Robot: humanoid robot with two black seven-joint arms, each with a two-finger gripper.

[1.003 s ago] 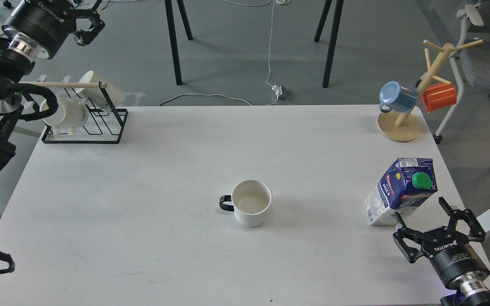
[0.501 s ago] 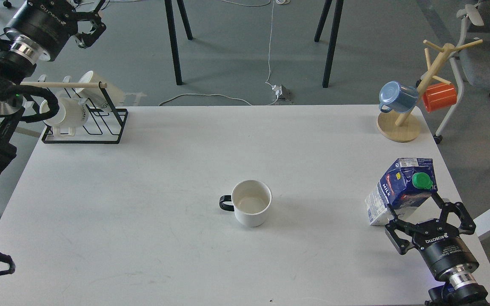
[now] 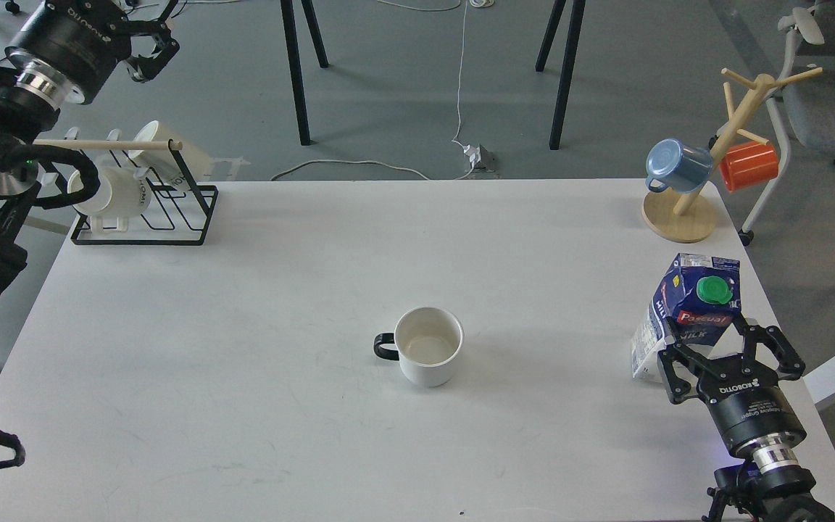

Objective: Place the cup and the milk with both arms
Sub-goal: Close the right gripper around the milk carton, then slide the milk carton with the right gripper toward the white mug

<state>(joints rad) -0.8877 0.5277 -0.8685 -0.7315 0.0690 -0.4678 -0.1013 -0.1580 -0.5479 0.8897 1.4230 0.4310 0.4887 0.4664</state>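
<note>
The cup (image 3: 428,354), a white mug with a black handle pointing left, stands upright and empty at the middle of the white table (image 3: 280,304). The milk (image 3: 699,304), a blue and white carton with a green cap, stands near the table's right edge, leaning slightly. My right gripper (image 3: 707,342) is open, with its two fingers on either side of the carton's lower part, close to or touching it. My left gripper (image 3: 159,40) is open and empty, raised high at the far left above the mug rack, far from the cup.
A black wire rack (image 3: 171,217) with cream mugs stands at the back left corner. A wooden mug tree (image 3: 680,216) holding a blue cup (image 3: 675,165) and an orange cup (image 3: 749,165) stands at the back right. A grey chair (image 3: 831,87) is beyond the right edge.
My right gripper moved forward until its fingers straddle the milk carton. The carton turned and stands more upright. The left arm barely moved and the cup stayed still.
</note>
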